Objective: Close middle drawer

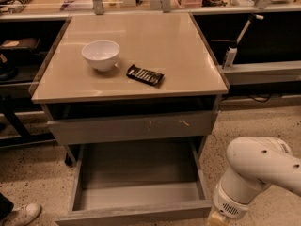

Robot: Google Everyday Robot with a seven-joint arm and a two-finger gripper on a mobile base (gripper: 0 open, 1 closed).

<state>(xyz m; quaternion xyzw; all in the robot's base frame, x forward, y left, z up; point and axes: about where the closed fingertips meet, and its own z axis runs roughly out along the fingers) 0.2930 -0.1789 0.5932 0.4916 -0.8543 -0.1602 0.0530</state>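
Pincer (215,219), open or closed I cannot tell, low beside pulled-out middle drawer (136,213); its floor bare.

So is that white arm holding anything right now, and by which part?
Cannot be told. The gripper sits at the picture's bottom edge, beside the right front corner of the open middle drawer, mostly cut off.

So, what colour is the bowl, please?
White bowl, camera view; tool low, beside the middle drawer.

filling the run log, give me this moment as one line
middle drawer open, empty | gripper low by its front right corner | bowl, dark packet on top
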